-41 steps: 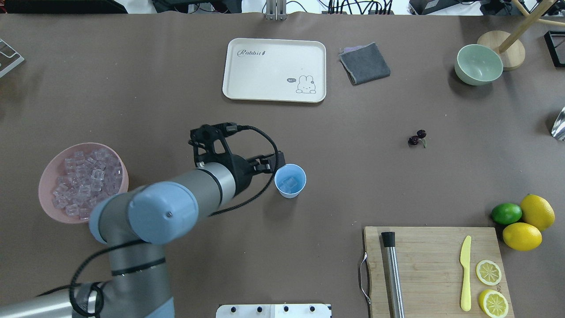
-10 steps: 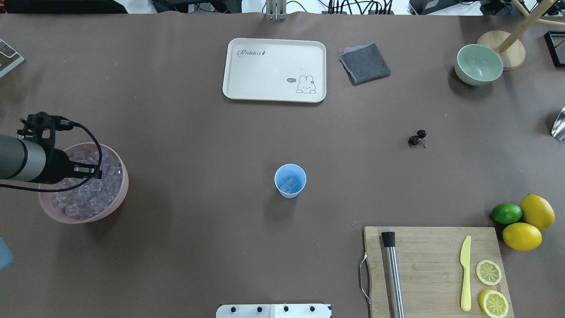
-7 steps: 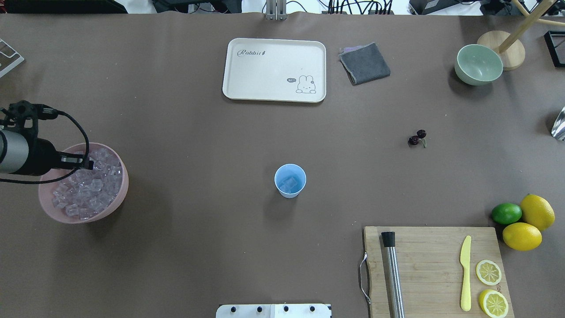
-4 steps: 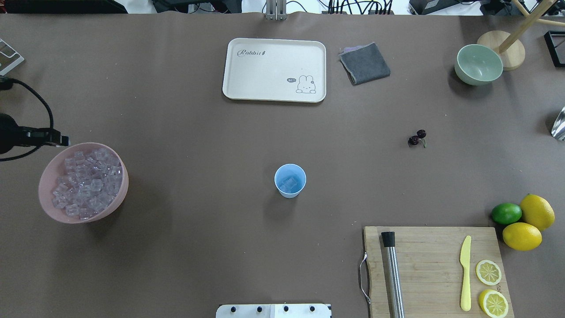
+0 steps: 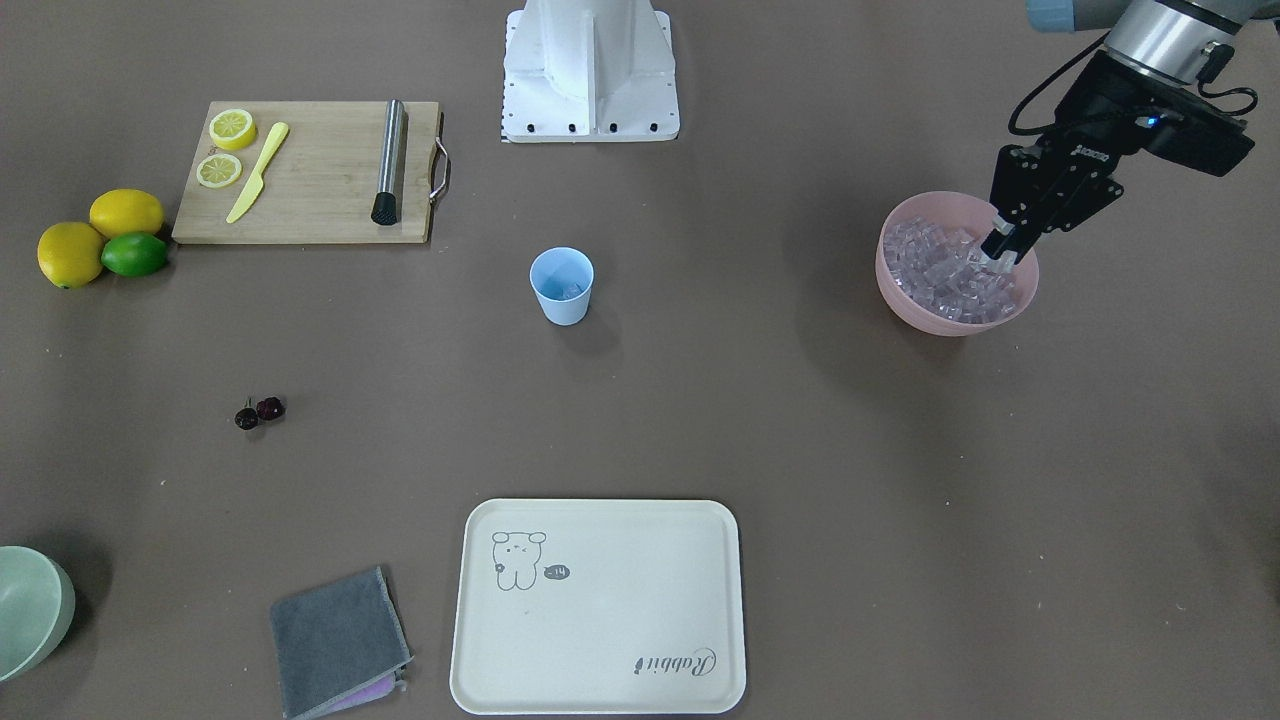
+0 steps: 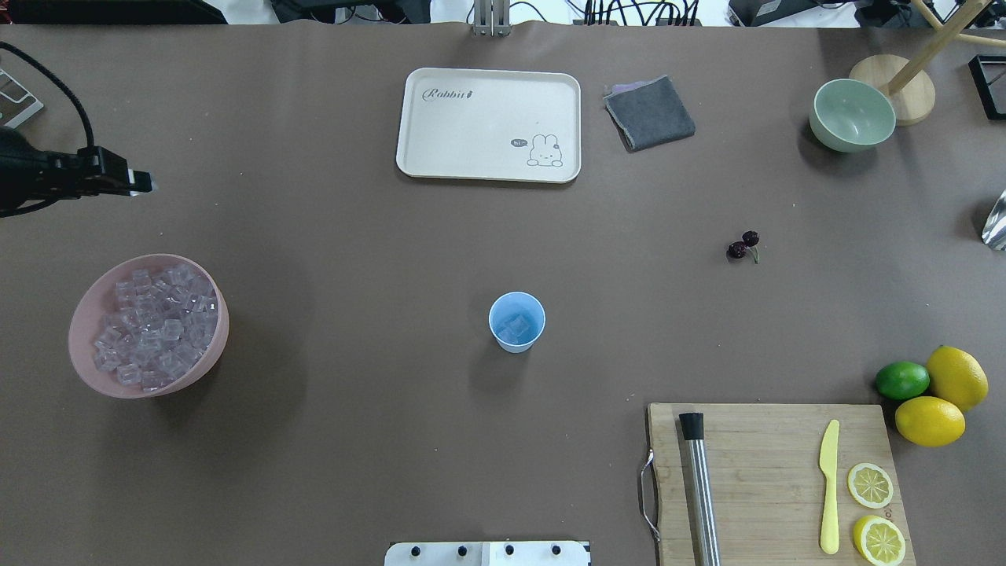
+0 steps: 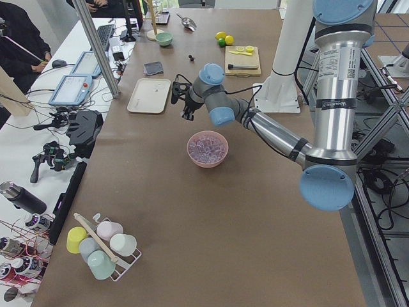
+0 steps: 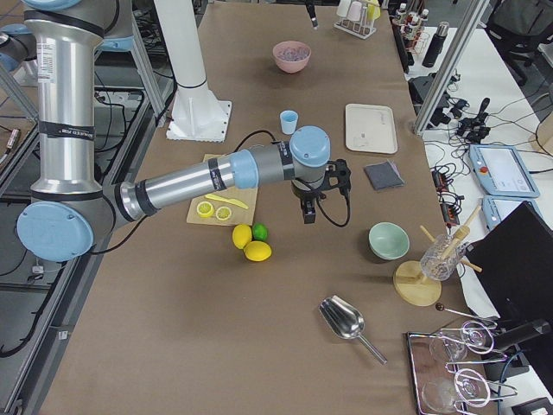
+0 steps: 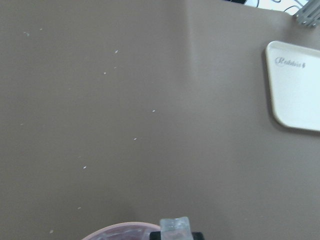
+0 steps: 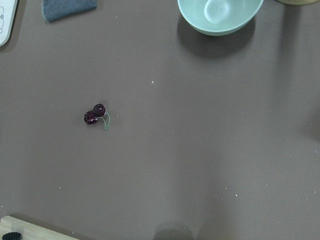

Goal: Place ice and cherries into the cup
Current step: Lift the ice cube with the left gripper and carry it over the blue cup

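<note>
The light-blue cup [image 6: 516, 321] stands mid-table with ice cubes inside. A pile of ice [image 6: 153, 326] fills the pink bowl [image 6: 78, 314] at the left. My left gripper [image 6: 145, 185] hangs raised above that bowl, shut on one ice cube [image 9: 175, 227]; the front-facing view shows the left gripper [image 5: 1003, 250] over the bowl's far side. The cherries [image 6: 743, 245] lie on the table to the right, and the right wrist view has the cherries [image 10: 94, 114] below it. My right gripper [image 8: 308, 212] shows only in the exterior right view, so I cannot tell its state.
A cream tray [image 6: 487, 124], a grey cloth [image 6: 649, 112] and a green bowl [image 6: 852, 115] sit along the far side. A cutting board [image 6: 770, 479] with a yellow knife, a metal rod and lemon slices is near right, beside lemons and a lime [image 6: 901, 380].
My left arm left the cup, swung back to the pink bowl, dipped into the ice and has risen away with a cube in its fingers. Cup and cherries have not moved.
</note>
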Action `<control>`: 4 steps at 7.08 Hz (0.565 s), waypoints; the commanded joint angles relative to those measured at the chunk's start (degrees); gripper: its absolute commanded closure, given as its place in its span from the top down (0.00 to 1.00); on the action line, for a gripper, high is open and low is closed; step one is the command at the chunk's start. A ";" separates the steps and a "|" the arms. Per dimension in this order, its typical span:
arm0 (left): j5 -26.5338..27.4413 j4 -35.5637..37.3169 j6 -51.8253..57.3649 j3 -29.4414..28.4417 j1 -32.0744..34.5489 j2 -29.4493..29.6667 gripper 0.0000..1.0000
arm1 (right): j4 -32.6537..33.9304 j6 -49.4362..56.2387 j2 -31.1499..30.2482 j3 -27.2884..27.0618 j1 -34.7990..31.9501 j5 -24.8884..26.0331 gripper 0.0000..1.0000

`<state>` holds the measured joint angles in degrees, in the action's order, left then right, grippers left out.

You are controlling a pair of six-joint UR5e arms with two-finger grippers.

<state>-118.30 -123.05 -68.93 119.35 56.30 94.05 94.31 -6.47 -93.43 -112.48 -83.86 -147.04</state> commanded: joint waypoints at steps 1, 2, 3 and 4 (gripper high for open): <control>0.78 0.79 -4.90 -0.78 -4.60 6.92 0.00 | 0.00 -0.03 0.09 -0.02 -0.16 0.17 1.00; 7.84 0.88 -5.08 -1.92 -10.45 11.20 0.00 | 0.00 -0.03 0.09 -0.02 -0.16 0.26 1.00; 13.92 1.40 -8.12 -4.36 -15.73 15.50 0.00 | 0.00 -0.03 0.18 -0.02 -0.16 0.26 1.00; 19.98 1.67 -8.76 -8.13 -20.31 21.03 0.00 | 0.00 -0.03 0.18 0.16 -0.07 0.00 1.00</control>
<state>-105.72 -121.78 -76.16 115.06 41.96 108.86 94.31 -6.50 -93.29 -112.47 -84.00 -146.84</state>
